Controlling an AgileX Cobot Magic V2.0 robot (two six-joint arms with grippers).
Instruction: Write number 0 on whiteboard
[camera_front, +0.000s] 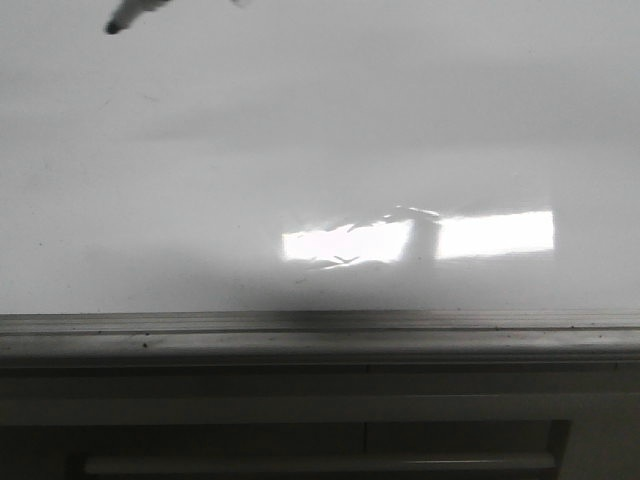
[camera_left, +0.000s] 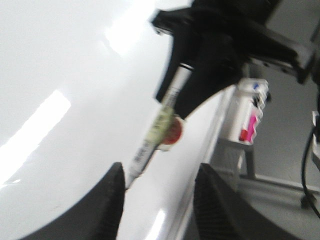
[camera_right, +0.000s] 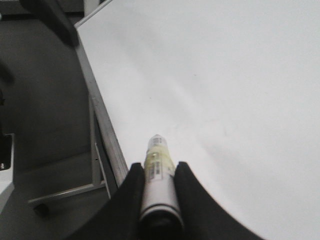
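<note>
We see the white whiteboard (camera_front: 300, 150) (glare, no marks); our right tool (camera_right: 159, 172) pinches the marker (camera_right: 157, 170), tip at eleven o'clock.

Both claws look about the same: chunky matte black fingers with smooth curved inner edges, kinda fin-shaped. Both claws have rounded tips; both claws' fingers taper upward. No visible screws or markings.
</note>
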